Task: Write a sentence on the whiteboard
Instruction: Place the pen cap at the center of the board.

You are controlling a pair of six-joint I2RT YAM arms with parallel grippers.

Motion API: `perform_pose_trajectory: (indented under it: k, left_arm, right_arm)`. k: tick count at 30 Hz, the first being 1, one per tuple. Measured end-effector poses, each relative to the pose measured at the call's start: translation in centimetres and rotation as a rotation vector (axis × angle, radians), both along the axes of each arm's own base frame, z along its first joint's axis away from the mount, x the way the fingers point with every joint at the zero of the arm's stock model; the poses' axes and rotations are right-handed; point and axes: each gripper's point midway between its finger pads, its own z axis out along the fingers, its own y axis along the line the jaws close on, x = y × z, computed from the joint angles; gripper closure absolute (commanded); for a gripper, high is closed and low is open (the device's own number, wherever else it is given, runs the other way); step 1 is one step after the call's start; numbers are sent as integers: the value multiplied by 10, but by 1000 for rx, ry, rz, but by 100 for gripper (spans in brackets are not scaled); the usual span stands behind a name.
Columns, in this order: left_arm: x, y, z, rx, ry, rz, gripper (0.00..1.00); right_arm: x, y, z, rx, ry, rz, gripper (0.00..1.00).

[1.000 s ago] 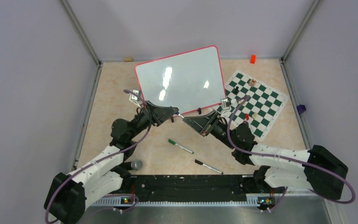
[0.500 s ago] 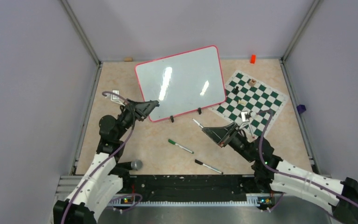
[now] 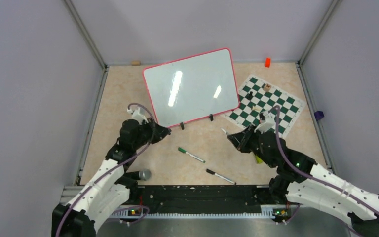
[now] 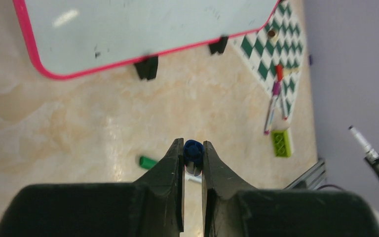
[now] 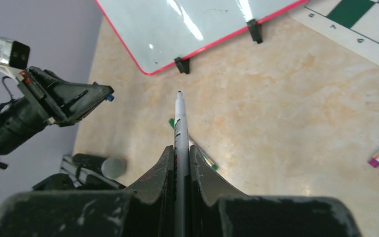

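Note:
The whiteboard [image 3: 192, 86], glossy white in a red frame, stands propped on two black feet at the back of the table. Its face [image 4: 143, 24] shows only glare and faint specks; the sentence is out of view. My left gripper [image 3: 165, 131] hovers just off the board's near left corner, shut on a small blue marker cap [image 4: 193, 150]. My right gripper [image 3: 229, 136] is near the chess mat, shut on a white marker [image 5: 179, 118]. The marker's bare tip points toward the board's foot [image 5: 179, 64].
A green marker [image 3: 191, 154] and a black marker [image 3: 221, 176] lie on the table between the arms. A microphone [image 3: 143, 174] rests by the left base. The green-and-white chess mat [image 3: 271, 106] lies to the right, with a pink marker [image 4: 272, 106] and a green brick [image 4: 281, 143].
The two grippers met tip to tip at the board's near edge, then drew apart. The left one went left with the cap, the right one right and toward the table's near edge with the marker.

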Motion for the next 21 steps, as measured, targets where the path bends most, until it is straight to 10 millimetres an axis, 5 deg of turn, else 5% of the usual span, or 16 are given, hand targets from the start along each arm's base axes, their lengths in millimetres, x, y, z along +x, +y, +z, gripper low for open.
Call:
perform_pose_trajectory:
  k: [5, 12, 21]
  left_arm:
    - [-26, -15, -47, 168, 113, -67, 100]
    - [-33, -3, -82, 239, 186, -26, 100]
    - [-45, 4, -125, 292, 295, -23, 100]
  right_arm:
    - [3, -4, -14, -208, 109, -15, 100]
    - [-1, -10, -56, -449, 273, -11, 100]
    - [-10, -22, -52, -371, 314, -78, 100]
